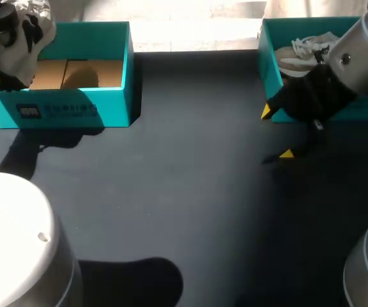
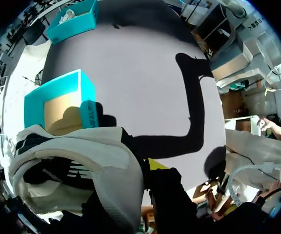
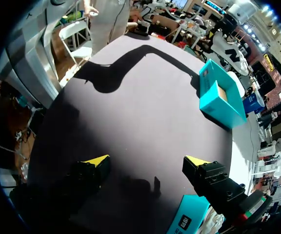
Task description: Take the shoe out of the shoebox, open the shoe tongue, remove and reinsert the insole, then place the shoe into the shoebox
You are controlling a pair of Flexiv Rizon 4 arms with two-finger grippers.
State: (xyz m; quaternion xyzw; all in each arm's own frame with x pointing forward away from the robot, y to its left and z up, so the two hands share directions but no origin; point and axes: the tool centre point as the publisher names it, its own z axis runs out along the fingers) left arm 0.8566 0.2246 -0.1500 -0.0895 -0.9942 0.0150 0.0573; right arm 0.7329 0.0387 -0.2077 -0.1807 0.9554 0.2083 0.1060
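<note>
Shoe (image 2: 101, 146): white with black stripes, hanging in the air above the near end of the left box, clear of its walls.
Hold: pinched at one side of the upper by the left gripper (image 2: 145, 168); one yellow tip showing against the shoe, the other hidden behind it, so clamped on the shoe by the look of it.
Handling: likely light, with a soft upper that gives and a stiffer sole; apt to swing or twist from a one-sided pinch.
Where to grip: probably by the heel collar or the sole edge for carrying. Tongue and laces best left free for opening. Insole likely thin and floppy, best taken at its heel end.
Left box (image 1: 75, 109): teal, open, bare cardboard floor, directly under the shoe.
Right gripper (image 1: 276, 133): spread wide, nothing between the fingers, well above the table just beside the near corner of the right box.
Right box (image 1: 270, 70): teal, open, a light-coloured shoe (image 1: 312, 46) inside; whether anything else lies in it is hard to tell.
Table (image 1: 190, 179): dark, matte, wide stretch between the two boxes, good ground for setting the shoe down.
Stage: shoe out of the box; tongue and insole steps not yet done.
</note>
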